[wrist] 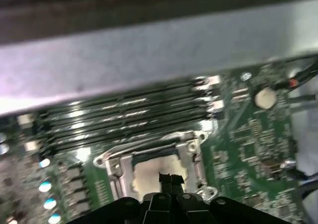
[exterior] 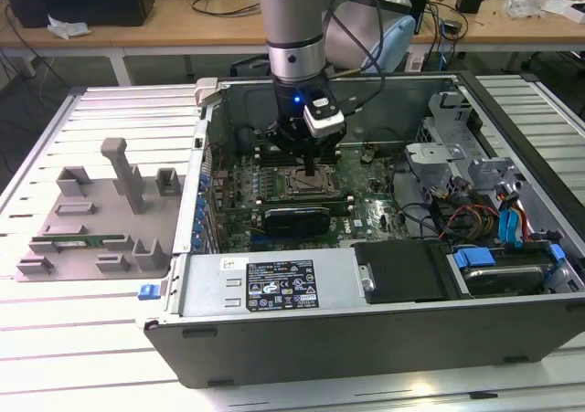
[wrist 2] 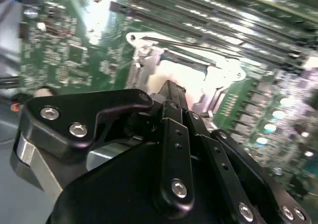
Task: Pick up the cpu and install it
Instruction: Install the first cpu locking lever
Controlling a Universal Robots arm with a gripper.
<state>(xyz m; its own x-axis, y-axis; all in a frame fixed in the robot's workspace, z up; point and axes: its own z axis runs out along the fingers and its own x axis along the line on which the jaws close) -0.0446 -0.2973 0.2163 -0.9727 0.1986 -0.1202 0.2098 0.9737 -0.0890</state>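
One pincer point(exterior: 313, 167) hangs inside the open computer case point(exterior: 384, 330), right above the motherboard's socket point(wrist: 154, 167). Its fingertips point(wrist: 169, 179) are pressed together, with nothing seen pinched between them. A pale square surface within the metal socket frame looks like the cpu point(wrist: 151, 173), seated just below the tips in both wrist views.

Even overhead light; glare whitens my socket point(wrist: 154, 172) and the motherboard point(wrist 2: 74, 40) in both wrist views, which are motion-blurred; my case's point(exterior: 366, 330) interior lies shadowed.
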